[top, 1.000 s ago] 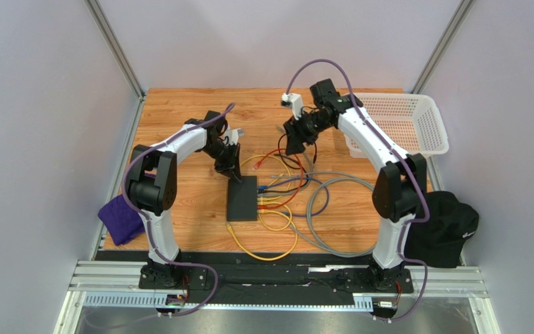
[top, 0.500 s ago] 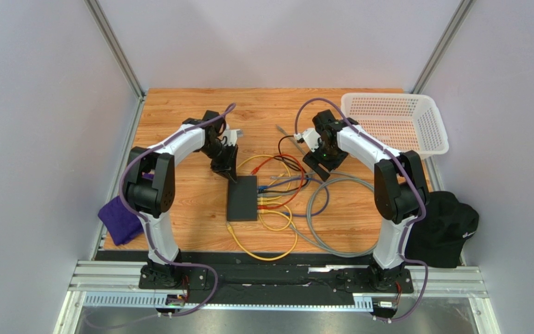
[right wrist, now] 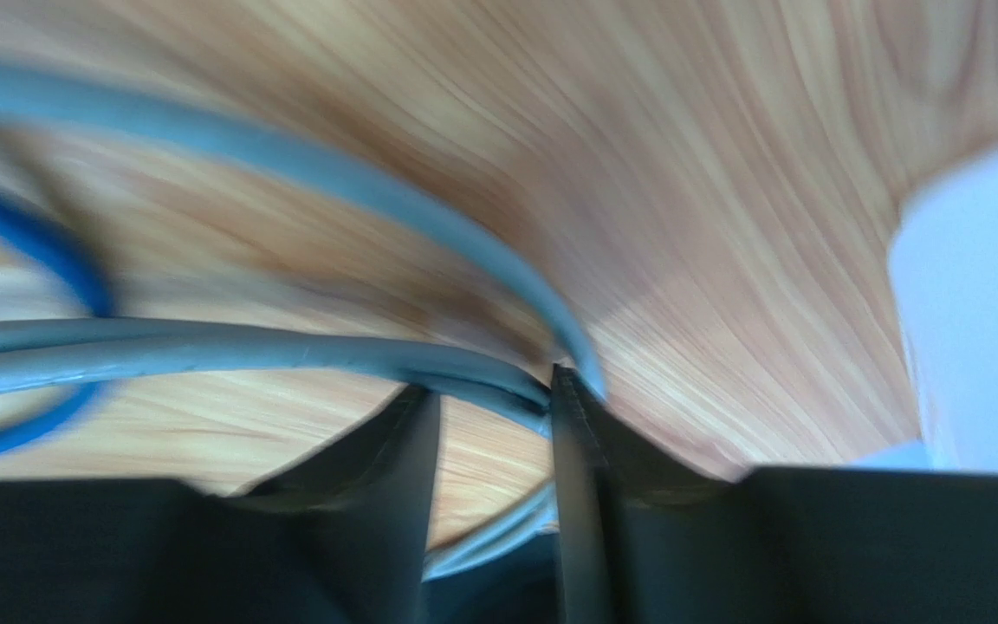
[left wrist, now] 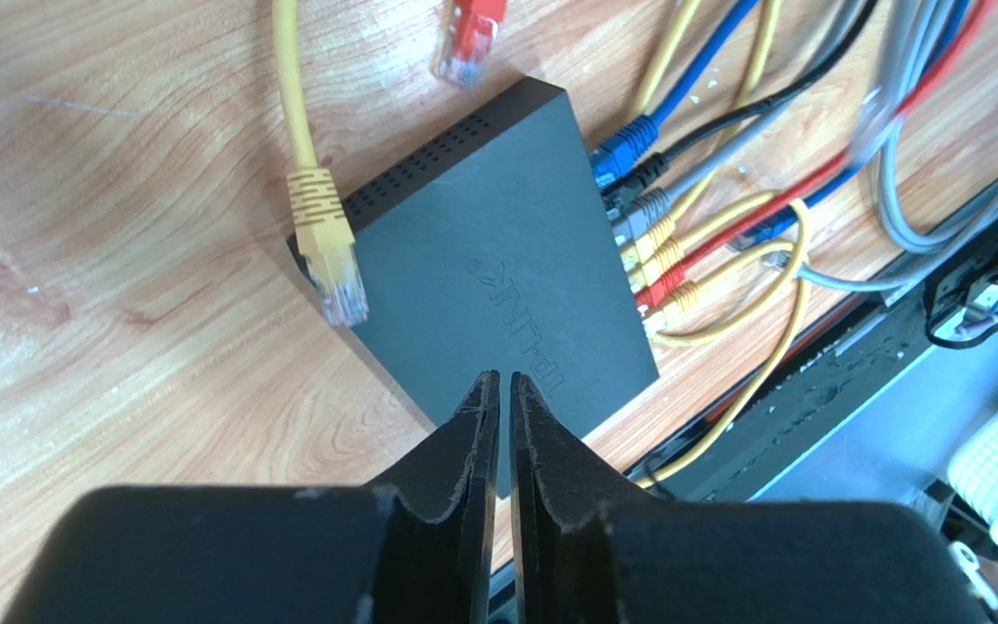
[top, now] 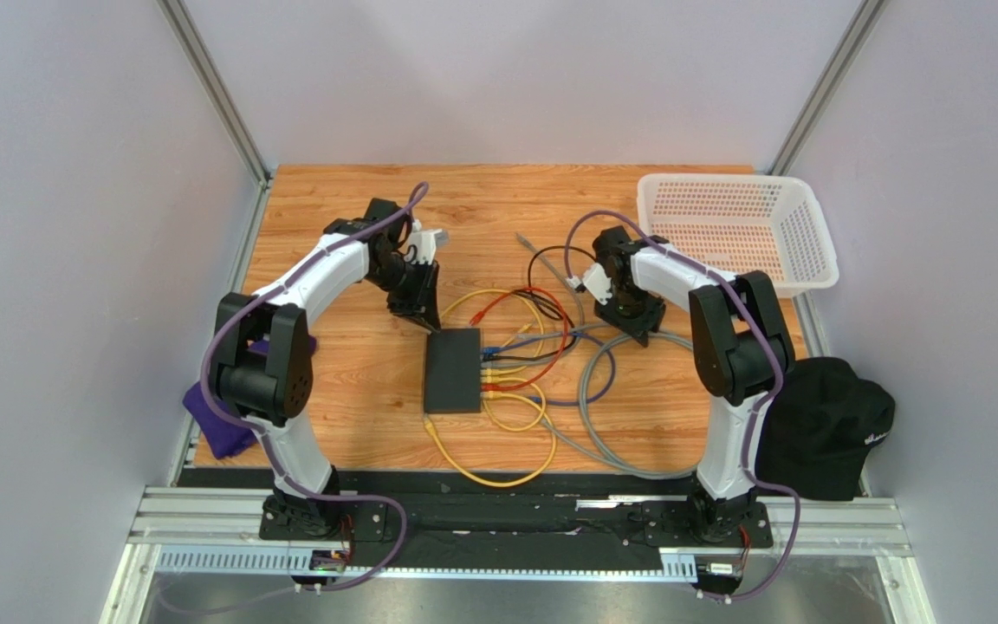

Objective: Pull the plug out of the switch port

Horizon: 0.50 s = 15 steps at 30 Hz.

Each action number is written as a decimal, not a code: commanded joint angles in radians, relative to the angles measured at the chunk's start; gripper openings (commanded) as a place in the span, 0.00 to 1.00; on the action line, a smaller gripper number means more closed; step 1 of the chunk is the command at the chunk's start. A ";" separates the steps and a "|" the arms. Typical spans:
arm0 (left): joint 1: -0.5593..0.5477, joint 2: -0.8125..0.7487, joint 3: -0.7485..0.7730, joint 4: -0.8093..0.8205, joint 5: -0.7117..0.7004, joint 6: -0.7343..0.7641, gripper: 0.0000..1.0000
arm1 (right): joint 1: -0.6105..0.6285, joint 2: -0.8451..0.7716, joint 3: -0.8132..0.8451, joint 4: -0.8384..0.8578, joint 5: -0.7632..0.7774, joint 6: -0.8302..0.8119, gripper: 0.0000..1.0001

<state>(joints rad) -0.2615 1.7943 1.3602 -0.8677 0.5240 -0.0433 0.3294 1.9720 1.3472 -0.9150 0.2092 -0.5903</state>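
Observation:
The black switch (top: 454, 371) lies flat on the wooden table. Several plugs (top: 491, 365) sit in the sockets along its right edge. In the left wrist view the switch (left wrist: 491, 260) shows blue, black, grey, yellow and red plugs (left wrist: 641, 228) in a row. My left gripper (top: 418, 310) is shut and empty. It hovers just behind the switch's far left corner, and its tips (left wrist: 504, 380) point over the switch top. My right gripper (top: 632, 317) is open and low over the grey cables (right wrist: 270, 351) right of the switch. Its tips (right wrist: 491, 390) straddle a grey cable.
A loose yellow plug (left wrist: 331, 254) and a loose red plug (left wrist: 469, 39) lie by the switch's other edge. Cable loops (top: 556, 390) spread right of and in front of the switch. A white basket (top: 739, 228) stands at the back right. A black cap (top: 836, 416) lies at the right and a purple cloth (top: 212, 410) at the left edge.
My right arm has swung down and to the right, from high over the table to low over the grey cables. My left gripper has drawn back a little from the switch.

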 commanded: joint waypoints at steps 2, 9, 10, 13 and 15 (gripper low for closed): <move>0.021 -0.093 -0.052 0.024 0.037 -0.006 0.15 | -0.113 -0.021 -0.097 0.099 0.177 -0.006 0.09; 0.021 -0.085 -0.030 0.023 -0.010 0.014 0.15 | -0.187 -0.098 -0.040 0.049 0.172 0.070 0.02; 0.021 -0.073 -0.021 0.016 -0.016 0.019 0.15 | -0.185 -0.085 0.033 0.006 0.142 0.093 0.23; 0.021 -0.047 -0.007 0.010 -0.010 0.019 0.15 | -0.178 -0.067 0.130 -0.097 -0.035 0.167 0.47; 0.021 -0.041 -0.009 0.004 -0.007 0.020 0.15 | -0.158 -0.116 0.187 -0.120 -0.174 0.166 0.50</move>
<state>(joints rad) -0.2462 1.7367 1.3155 -0.8543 0.5144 -0.0429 0.1364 1.9430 1.3941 -0.9794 0.2920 -0.5068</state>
